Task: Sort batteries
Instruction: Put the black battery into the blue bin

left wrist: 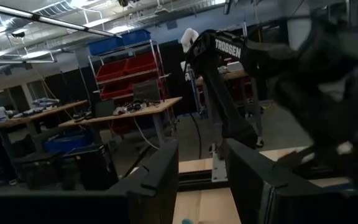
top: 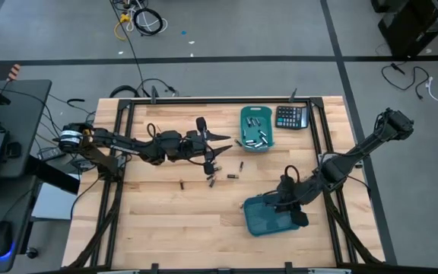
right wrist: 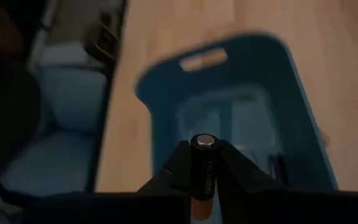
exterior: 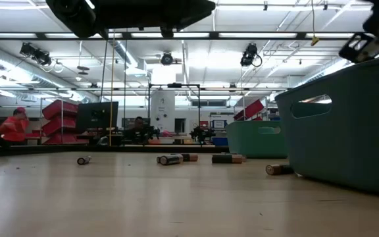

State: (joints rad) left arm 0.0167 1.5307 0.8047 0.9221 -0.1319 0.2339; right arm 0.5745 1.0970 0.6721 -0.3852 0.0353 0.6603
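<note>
The right gripper [right wrist: 202, 177] pinches a dark battery [right wrist: 203, 163] upright over the near teal bin [right wrist: 303, 134], evidently for dropping in; the left gripper [left wrist: 201, 180], jaws spread and empty, waits mid-table.

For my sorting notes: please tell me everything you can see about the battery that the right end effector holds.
The battery is a small cylindrical cell with a black casing, faint print on its side, and a shiny silver metal end cap facing the wrist camera. The two dark fingers of the right end effector press it from both sides. It hangs above the near teal bin, over its open inside, touching nothing but the fingers. Its far end is copper-coloured.
</note>
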